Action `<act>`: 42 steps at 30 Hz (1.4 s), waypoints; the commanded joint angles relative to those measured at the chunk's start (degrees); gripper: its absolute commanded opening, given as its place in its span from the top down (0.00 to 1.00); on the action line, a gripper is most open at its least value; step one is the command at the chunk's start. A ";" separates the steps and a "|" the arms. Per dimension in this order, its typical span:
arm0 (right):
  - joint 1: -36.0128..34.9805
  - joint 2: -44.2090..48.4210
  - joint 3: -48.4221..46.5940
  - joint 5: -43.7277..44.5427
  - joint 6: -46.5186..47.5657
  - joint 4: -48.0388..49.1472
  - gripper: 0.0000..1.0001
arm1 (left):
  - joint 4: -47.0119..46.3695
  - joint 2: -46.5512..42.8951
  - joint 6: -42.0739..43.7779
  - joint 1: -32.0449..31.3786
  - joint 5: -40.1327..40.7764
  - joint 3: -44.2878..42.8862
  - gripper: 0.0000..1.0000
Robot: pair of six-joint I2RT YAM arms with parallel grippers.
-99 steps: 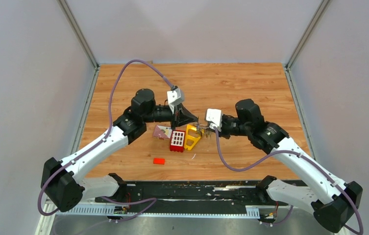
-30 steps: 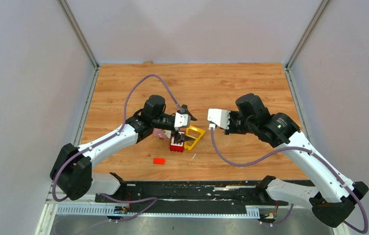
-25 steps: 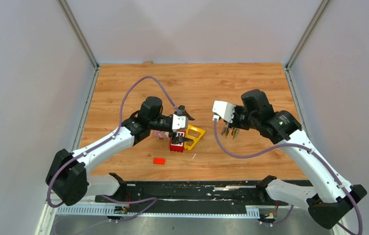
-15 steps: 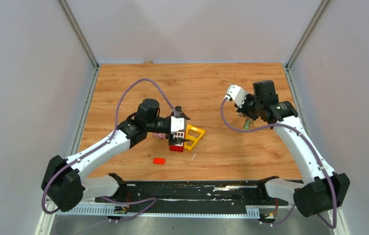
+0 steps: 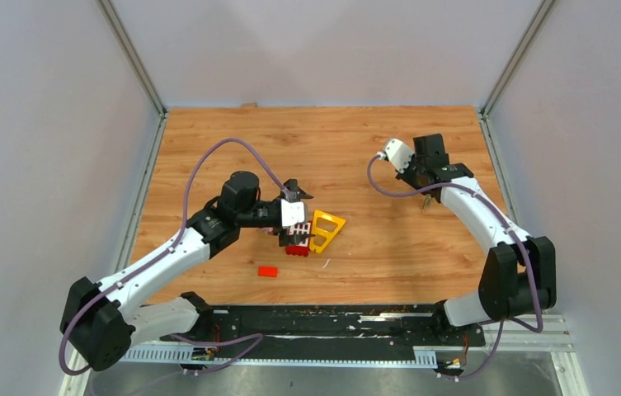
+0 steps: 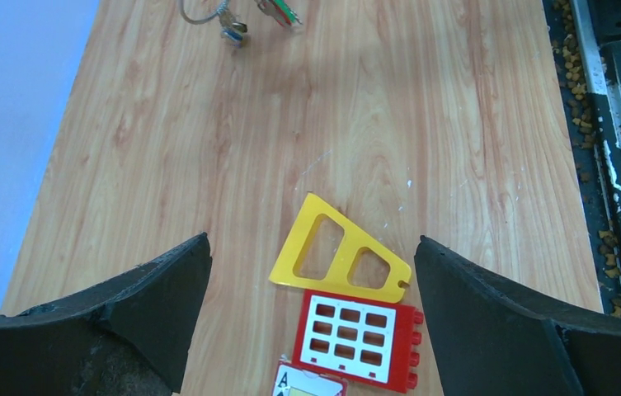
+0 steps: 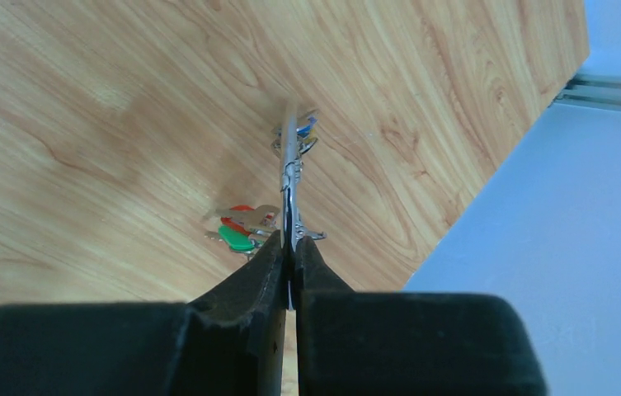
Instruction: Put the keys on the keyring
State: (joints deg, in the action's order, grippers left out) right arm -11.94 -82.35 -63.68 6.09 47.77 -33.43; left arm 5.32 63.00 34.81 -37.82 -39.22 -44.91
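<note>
My right gripper (image 7: 289, 247) is shut on the keyring (image 7: 290, 165), a thin silver ring seen edge-on and held well above the wood. The keys hang from it: a green one (image 7: 237, 238) and a red one (image 7: 242, 219) on the left, blue and yellow heads (image 7: 308, 127) at its far end. In the top view this gripper (image 5: 425, 191) is at the back right of the table. The left wrist view catches the keyring (image 6: 195, 15) and keys (image 6: 278, 10) at its top edge. My left gripper (image 5: 313, 219) is wide open and empty above the yellow frame (image 6: 340, 256).
A red window block (image 6: 358, 337) lies against the yellow frame, with a playing card (image 6: 307, 384) beside it. A small red block (image 5: 267, 271) sits near the front edge. The right wall rail (image 5: 492, 157) runs close to my right gripper.
My right arm has swung from the table's middle to the back right, carrying the keyring and keys. My left gripper has opened wider and drawn slightly left.
</note>
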 commanded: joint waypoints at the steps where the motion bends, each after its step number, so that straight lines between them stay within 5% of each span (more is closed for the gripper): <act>1: -4.51 -0.79 3.98 3.55 -3.45 6.79 0.94 | -0.76 -2.40 0.82 0.05 2.09 1.08 0.01; 8: -13.08 -4.79 9.28 4.37 -7.36 7.75 0.89 | 1.26 -3.59 0.41 0.07 5.11 0.40 0.00; 13: -18.08 -6.84 11.56 2.74 -9.47 7.22 0.77 | 5.56 -3.85 -0.99 0.12 8.13 -1.62 0.00; 29: -23.57 -11.05 4.42 -15.44 -13.15 -3.19 0.68 | 9.71 -7.33 1.92 0.10 9.62 -1.88 0.00; 35: -23.27 -5.64 1.38 -19.99 -13.41 -5.33 0.44 | 10.54 -7.90 3.10 0.12 9.74 -1.54 0.00; 41: -19.54 2.38 0.27 -20.00 -15.63 -3.85 0.01 | 6.19 -8.09 -0.31 0.17 14.05 -0.55 0.00; 42: -18.45 3.77 0.23 -19.76 -16.36 -3.11 0.00 | 4.60 -8.01 -1.88 0.22 15.19 -0.23 0.00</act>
State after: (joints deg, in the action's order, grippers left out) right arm -33.69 -84.38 -60.84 -12.21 33.91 -38.54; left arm 15.14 56.03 36.18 -37.82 -27.64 -44.45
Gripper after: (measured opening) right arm 0.958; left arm 0.998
